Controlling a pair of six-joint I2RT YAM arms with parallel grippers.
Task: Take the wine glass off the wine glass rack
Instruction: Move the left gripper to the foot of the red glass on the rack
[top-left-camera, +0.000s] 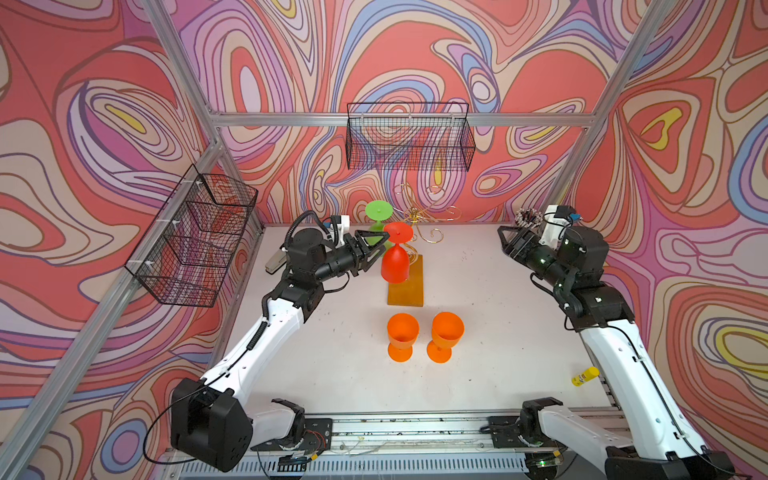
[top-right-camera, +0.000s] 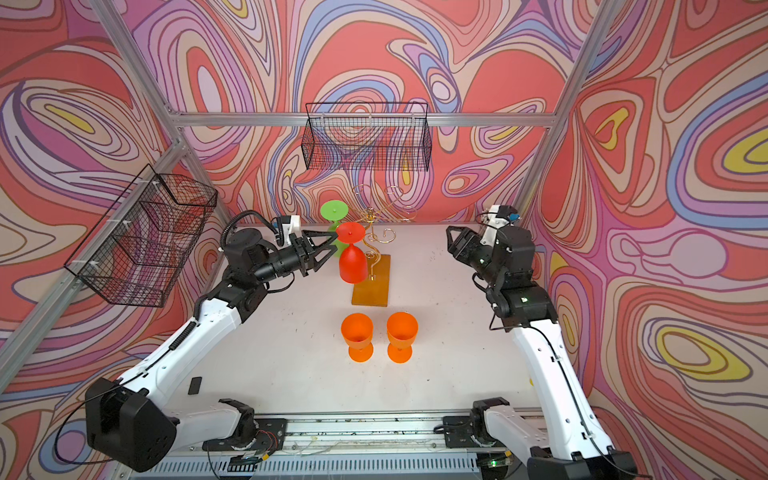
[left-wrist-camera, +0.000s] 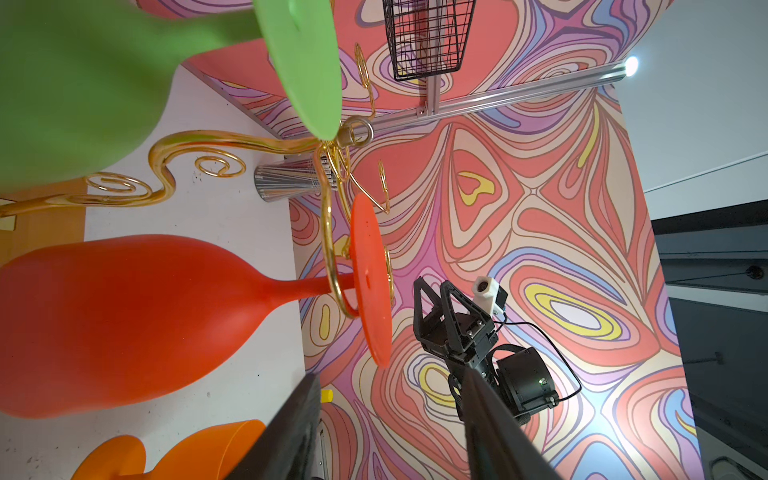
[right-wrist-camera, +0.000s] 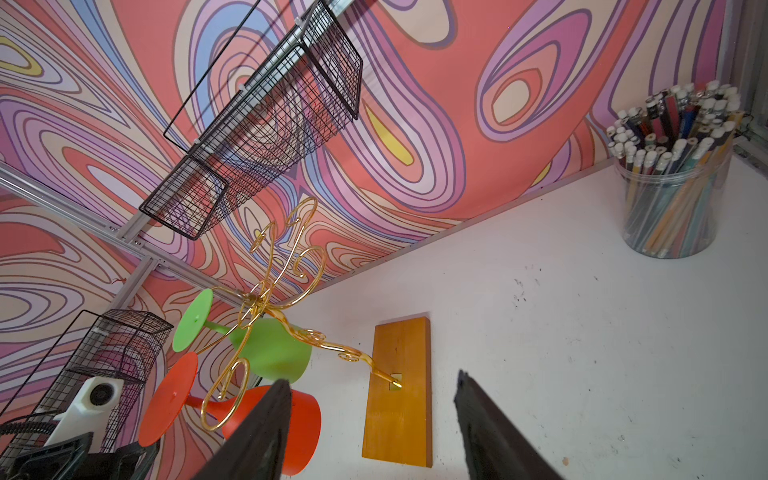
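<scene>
Bright even light; lamp (left-wrist-camera: 631, 65) glare; soft-focus green wine glass (left-wrist-camera: 79, 87)

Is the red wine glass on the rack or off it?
On: the red wine glass hangs upside down, a loop of the wine glass rack ringing its stem.

The left end effector (top-left-camera: 383, 245) points level toward the red wine glass, jaws parted, while the right end effector (top-left-camera: 505, 237) hovers near the far right corner, jaws apart.

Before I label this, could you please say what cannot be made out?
- Green glass: bowl mostly hidden by red glass in both top views; blurred and cut off in left wrist view.
- Yellow item: too small in a top view.
- Grey item: behind left arm.
</scene>
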